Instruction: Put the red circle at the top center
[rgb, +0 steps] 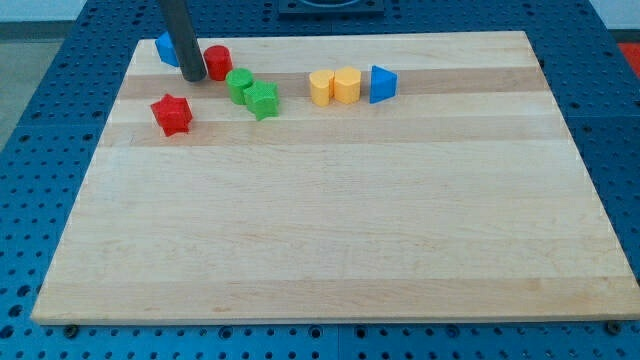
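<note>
Blocks crowd the upper part of a pale wooden board (330, 230) that lies on a blue perforated table (50, 110). Just to the view's right of my tip (194, 76), beyond the task's block, two green blocks sit touching each other: a rounded green block (238, 85) and, at its lower right, a green star (263, 99). Farther to the view's right, well apart from my tip, three blocks stand in a tight row: a yellow block (320, 87), a second yellow block (346, 85) pressed against it, and a blue triangle (382, 84) at the row's right end. Below my tip and slightly to the view's left, a red star (172, 114) lies alone, near but not touching. Behind the rod (181, 35), on its left side, a blue block (166, 47) shows only in part, its shape hidden by the rod.

The red circle (217, 62) lies immediately to the view's right of my tip, at the board's upper left, close enough that the two seem to touch, though contact cannot be confirmed. The green pair sits just to its lower right, and the yellow row stands farther along on that side. The arm ends in a plain dark rod with no jaws, and it grasps nothing.
</note>
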